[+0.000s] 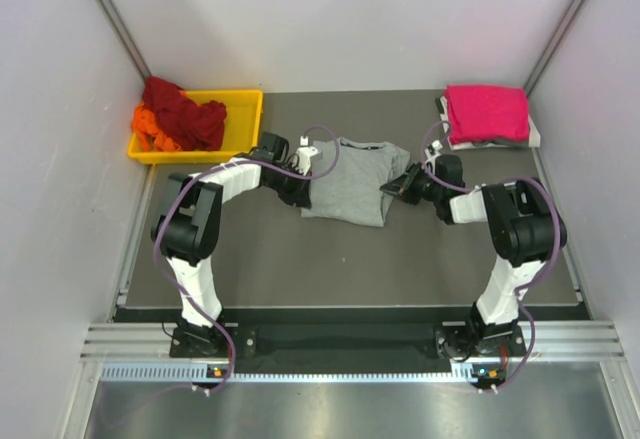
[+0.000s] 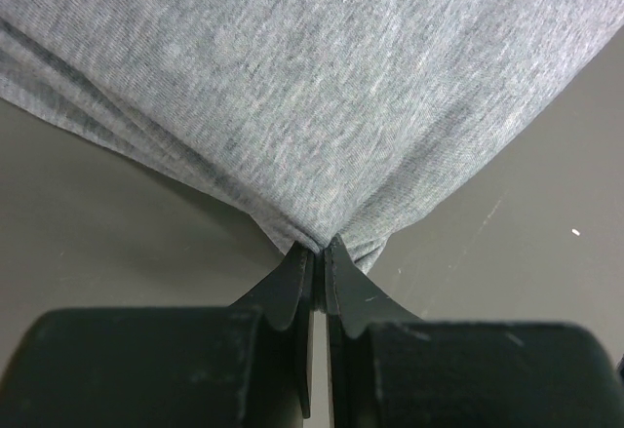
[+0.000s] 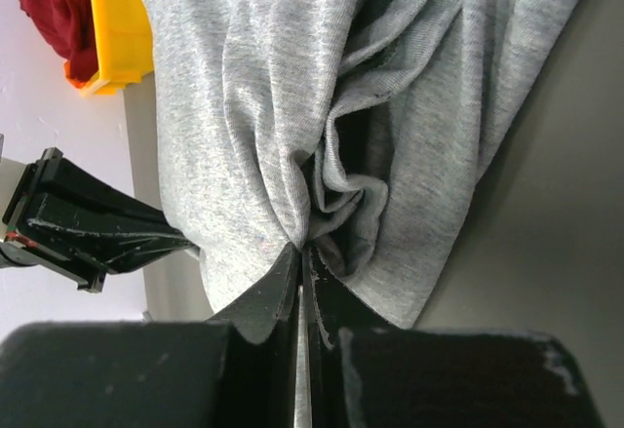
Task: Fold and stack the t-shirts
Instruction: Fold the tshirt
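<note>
1. Two grippers, both on one garment: the left gripper (image 2: 319, 252) and the right gripper (image 3: 304, 252) each pinch the light grey t-shirt (image 1: 350, 181) from opposite sides.
2. Left gripper: jaws pressed nearly together, with a gathered corner of grey cloth caught between the tips. In the left wrist view the fabric fans out from the pinch in folds across the dark table (image 1: 350, 269). In the top view it sits at the shirt's left edge, near the lower corner.
3. Right gripper: jaws closed tight on a bunched fold of the same shirt. In the right wrist view the cloth puckers into deep creases at the tips. In the top view it sits at the shirt's right edge.
4. Grey t-shirt: lies mid-table between the two arms, with its dark collar towards the far side. It is roughly rectangular and rumpled where it is gripped.
5. Pink t-shirt (image 1: 487, 112): folded, at the far right corner of the table, on top of a small pile whose pale and dark edges show beneath it.
6. Dark red t-shirt (image 1: 185, 109) and orange t-shirt (image 1: 150, 127): crumpled together in the yellow tray (image 1: 245, 109) at the far left corner, with the red one spilling over the tray's back rim.
</note>
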Controlling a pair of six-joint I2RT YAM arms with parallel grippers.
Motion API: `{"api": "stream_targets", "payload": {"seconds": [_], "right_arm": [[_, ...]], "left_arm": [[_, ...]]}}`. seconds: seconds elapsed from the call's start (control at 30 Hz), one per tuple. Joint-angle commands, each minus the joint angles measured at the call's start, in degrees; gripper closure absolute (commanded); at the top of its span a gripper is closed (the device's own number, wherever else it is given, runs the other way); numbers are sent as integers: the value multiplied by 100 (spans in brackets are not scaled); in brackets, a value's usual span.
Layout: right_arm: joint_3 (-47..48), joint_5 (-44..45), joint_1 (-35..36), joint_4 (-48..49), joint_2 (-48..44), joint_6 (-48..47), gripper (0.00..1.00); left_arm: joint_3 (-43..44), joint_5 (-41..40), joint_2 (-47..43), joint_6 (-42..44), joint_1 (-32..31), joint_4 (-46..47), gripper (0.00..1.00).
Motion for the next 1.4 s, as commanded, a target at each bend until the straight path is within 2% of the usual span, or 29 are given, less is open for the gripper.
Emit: {"api": "stream_targets", "payload": {"seconds": [0.0, 0.27, 0.57, 0.7, 0.73, 0.87, 0.97, 1.1, 1.37], "right_arm": [[-9, 55, -144, 143, -370, -123, 100], [78, -191, -830, -1192, -978, -1062, 100], [649, -235, -909, -1624, -531, -1336, 100], [1009, -480, -874, -1685, -389, -1371, 82], [1027, -498, -831, -1886, -433, -1485, 72], [633, -105, -778, -2292, -1186, -1697, 66], [36, 81, -550, -2187, -1548, -1609, 67], [-421, 99, -110, -1662, -1418, -1337, 70], [-141, 3, 330, -1124, -776, -1012, 69]], "left_arm": [[89, 79, -114, 223, -29, -283, 100], [-16, -123, -167, 460, -20, -318, 100], [133, 17, -44, 469, -37, -397, 100], [256, 149, 79, 460, -81, -441, 100], [265, 175, 79, 443, -108, -433, 100], [265, 307, 53, 425, -117, -424, 100], [195, 246, -26, 469, -117, -397, 100], [159, 167, -61, 495, -117, -389, 100], [203, 167, -44, 478, -117, -459, 100]]}}
